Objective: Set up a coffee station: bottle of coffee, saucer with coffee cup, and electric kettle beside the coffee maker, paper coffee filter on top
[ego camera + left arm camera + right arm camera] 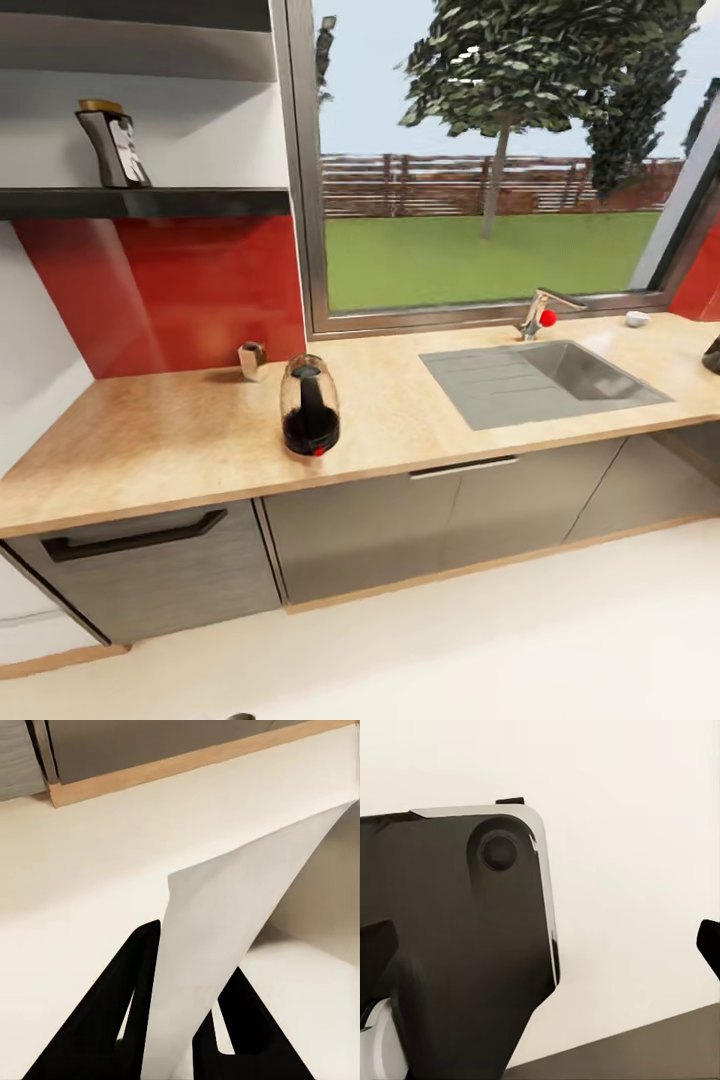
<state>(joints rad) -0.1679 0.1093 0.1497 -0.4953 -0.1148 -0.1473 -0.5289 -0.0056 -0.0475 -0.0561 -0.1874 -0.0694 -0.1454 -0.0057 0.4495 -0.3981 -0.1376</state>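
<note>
Robot body: matte black hardware, few visible details.
Left gripper (176, 1020): two flat black wedge fingers (105, 1020), tapering toward the tips, no markings. Right wrist view: large dark grey-black housing (457, 945) with rounded corner, thin silver-white edge trim, one round recessed black screw or button (499, 852); white cylindrical part (379, 1042) at the edge.

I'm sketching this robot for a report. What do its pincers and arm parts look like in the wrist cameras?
The left pincer has two matte black, flat fingers that taper like wedges toward their tips. In the right wrist view, a dark grey-black housing with a rounded corner, a thin silvery edge and a round recessed screw or button sits close to the lens; two black finger tips peek in, one at each side edge of the frame. No cables or markings visible.
</note>
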